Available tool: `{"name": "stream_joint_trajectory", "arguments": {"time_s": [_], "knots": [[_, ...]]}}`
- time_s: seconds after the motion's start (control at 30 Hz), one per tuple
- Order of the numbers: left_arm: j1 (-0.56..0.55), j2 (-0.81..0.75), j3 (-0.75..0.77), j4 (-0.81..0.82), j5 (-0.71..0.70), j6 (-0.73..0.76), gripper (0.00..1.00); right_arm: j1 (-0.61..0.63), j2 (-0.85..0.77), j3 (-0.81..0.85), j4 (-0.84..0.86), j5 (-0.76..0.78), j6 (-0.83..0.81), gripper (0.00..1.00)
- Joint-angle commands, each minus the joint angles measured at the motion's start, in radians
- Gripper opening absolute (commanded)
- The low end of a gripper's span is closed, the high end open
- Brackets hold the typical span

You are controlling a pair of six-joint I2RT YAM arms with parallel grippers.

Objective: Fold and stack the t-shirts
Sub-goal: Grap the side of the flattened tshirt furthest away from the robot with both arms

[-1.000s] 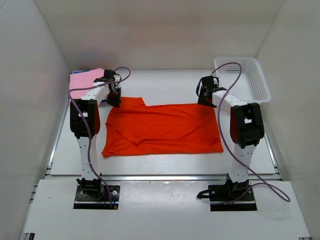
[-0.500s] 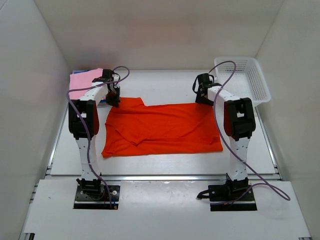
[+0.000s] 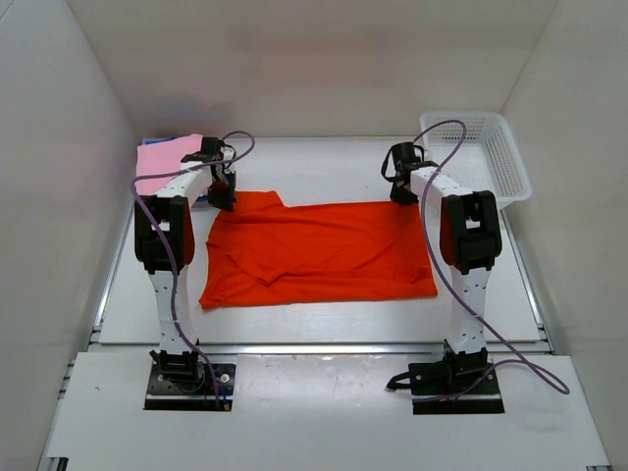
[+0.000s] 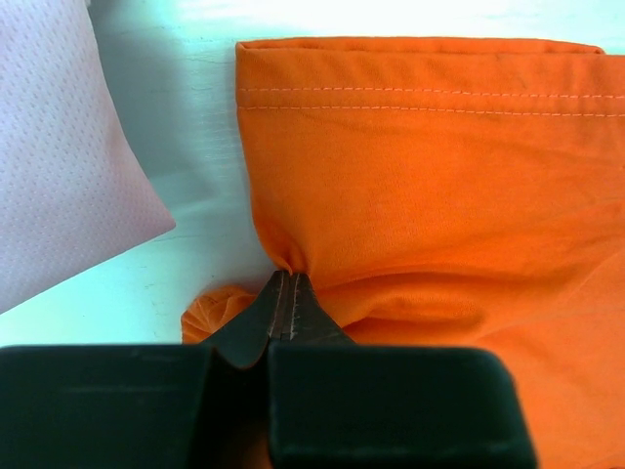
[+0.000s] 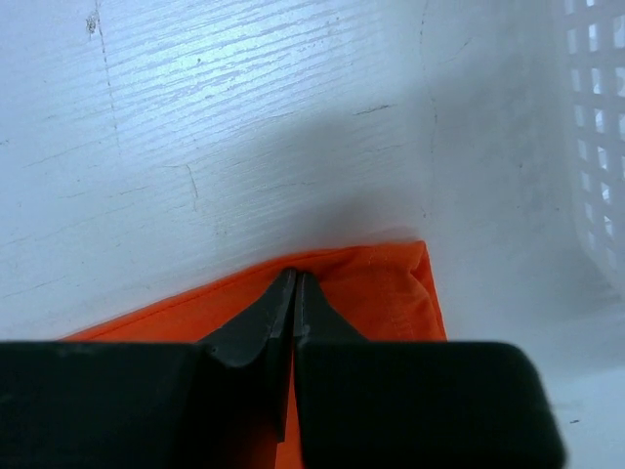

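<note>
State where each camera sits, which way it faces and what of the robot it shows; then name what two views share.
Top external: above and behind the robot, looking down on the table; left arm and right arm show, orange-red t-shirt between them.
Left wrist: on the left arm, facing past the left gripper, shut on the shirt's edge, pink t-shirt beside.
Right wrist: on the right arm, facing past the right gripper, shut on a shirt corner, white mesh basket beside.
Shared: both wrist views show the orange-red t-shirt.

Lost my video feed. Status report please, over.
Left gripper shut on orange t-shirt, far left edge; right gripper shut on its far right corner. Shirt lies partly folded. Pink t-shirt and basket sit clear.
</note>
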Motion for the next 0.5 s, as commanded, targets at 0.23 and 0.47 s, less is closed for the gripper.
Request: {"name": "stream_joint_trajectory", "arguments": {"time_s": [0.23, 0.47], "knots": [[-0.004, -0.062, 0.01, -0.006, 0.009, 0.011, 0.0, -0.018, -0.04, -0.001, 0.024, -0.009, 0.003, 0.28], [-0.007, -0.059, 0.004, -0.002, 0.018, 0.009, 0.0, -0.041, -0.028, -0.014, 0.024, -0.014, 0.043, 0.47]]}}
